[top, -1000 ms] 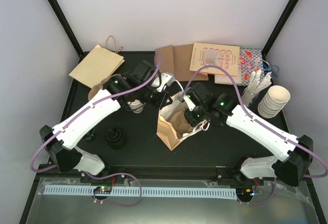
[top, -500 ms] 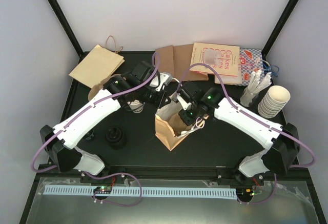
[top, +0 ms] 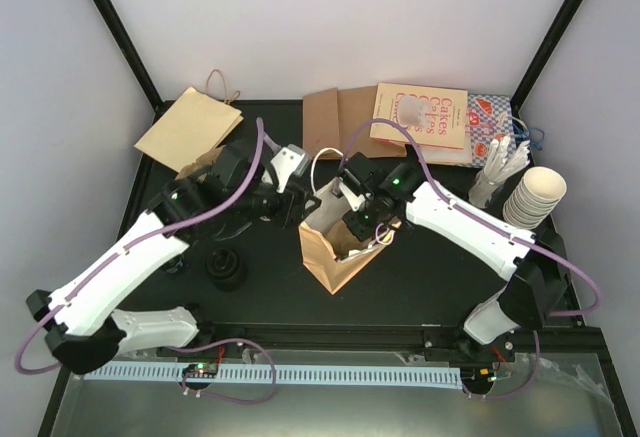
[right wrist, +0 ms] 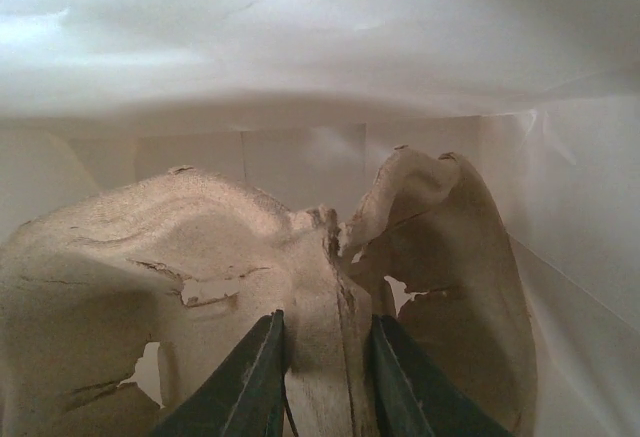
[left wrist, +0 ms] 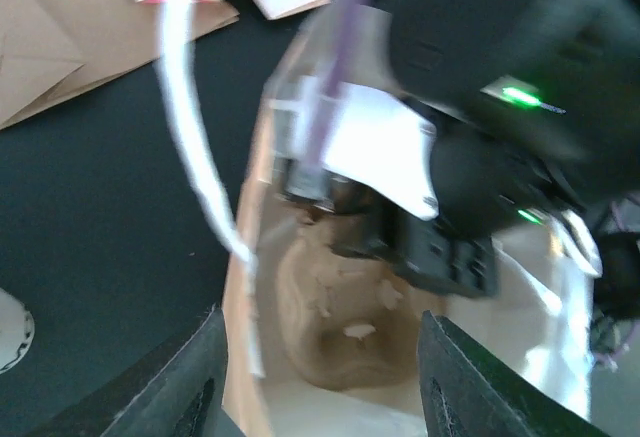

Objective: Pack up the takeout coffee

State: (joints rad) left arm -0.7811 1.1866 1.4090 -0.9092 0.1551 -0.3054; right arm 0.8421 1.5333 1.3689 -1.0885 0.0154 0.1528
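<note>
Takeout coffee: small white tapered paper cup (left wrist: 10, 332), seen only as a curved white sliver at the left edge of the left wrist view. It is on the black table (top: 420, 287) at about 9 o'clock from the bag. The left arm covers it from overhead, so whether a lid sits on it cannot be told.
Black lids: round black plastic lids (top: 225, 269), a short stack standing on the table at 8 o'clock from the bag, apart from both grippers.
Bag: tan paper bag with a white lining (top: 322, 257), upright and open-mouthed mid-table, with a white handle loop (top: 318, 169) rising at its 11 o'clock side.
Tray: brown pulp cup tray (right wrist: 150, 257), crumpled down inside the bag against the white lining.
Right gripper (right wrist: 325, 367): reaches into the bag from 2 o'clock, its fingers pinching a raised fold of the tray.
Left gripper (left wrist: 320, 367): over the bag's mouth from the 10 o'clock side, fingers part open with nothing between them. The view is blurred, so contact with the bag cannot be told.
Spare cups: stacks of lidless white paper cups (top: 535, 197), at 3 o'clock near the table's right edge.
Flat bag: brown paper bag lying flat (top: 188, 127), at 10 o'clock in the far left corner.
Printed card: cream card printed in red (top: 420, 117), lying flat at 1 o'clock.
</note>
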